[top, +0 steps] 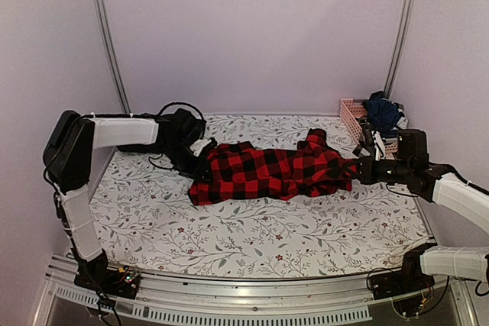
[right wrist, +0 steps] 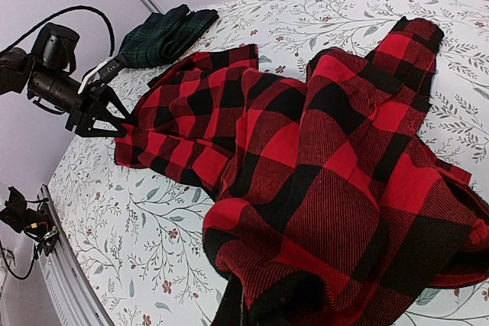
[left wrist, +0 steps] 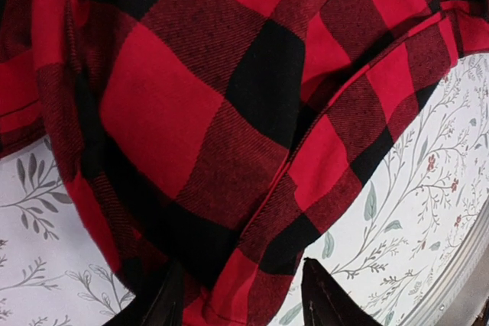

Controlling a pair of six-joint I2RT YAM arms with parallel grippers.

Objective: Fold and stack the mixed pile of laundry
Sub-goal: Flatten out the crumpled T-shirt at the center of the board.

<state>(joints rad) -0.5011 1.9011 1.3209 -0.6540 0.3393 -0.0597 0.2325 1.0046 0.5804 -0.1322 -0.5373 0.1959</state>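
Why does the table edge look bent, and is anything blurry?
Top external: soft, even light, sharp, near rail bowed by the lens. Left wrist: checked shirt fills the frame, weave crisp. Right wrist: table cloth edge curves, wide-angle distortion.

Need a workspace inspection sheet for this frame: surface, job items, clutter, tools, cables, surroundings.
Surface: leaf-patterned cloth covers the table and lies flat.
Job's things: flannel shirt stretched across mid-table between both tools; green tartan piece on the cloth beyond the left arm; dark clothes heaped in the basket.
Clutter: pink basket at the far right corner; nothing else seen.
Tools: left tool open, fingers straddling the shirt's edge; right tool shut on the shirt's opposite end.
Cables: black cable loops over the left wrist, off the shirt.
Surroundings: pale walls, two metal uprights.
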